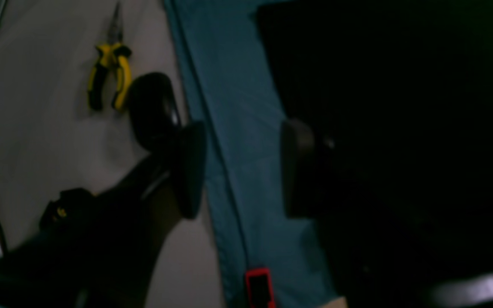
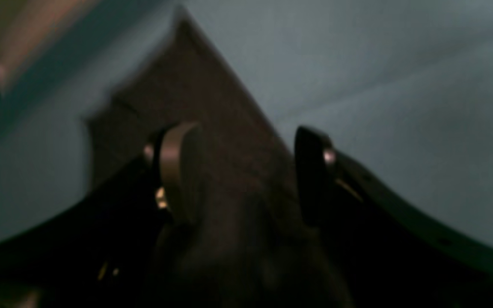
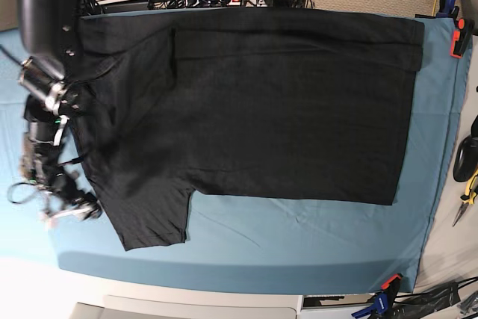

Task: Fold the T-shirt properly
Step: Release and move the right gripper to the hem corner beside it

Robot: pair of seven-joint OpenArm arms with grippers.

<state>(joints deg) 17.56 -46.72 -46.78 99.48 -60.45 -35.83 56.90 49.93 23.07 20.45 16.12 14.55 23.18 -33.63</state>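
Currently right pincer (image 2: 246, 175) gaping over T-shirt (image 3: 284, 102) sleeve; left pincer (image 1: 242, 169) parted, empty, above table cover (image 1: 238, 107).

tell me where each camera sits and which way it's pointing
Left wrist: on the left arm, looking down past the open left gripper at the teal cover's edge, the T-shirt and pliers on the table.
Right wrist: on the right arm, looking down between the open right gripper at a T-shirt corner on the cover.
Base: overhead, facing down on the spread T-shirt; the right arm shows at the left edge.
All three views share the T-shirt and cover.
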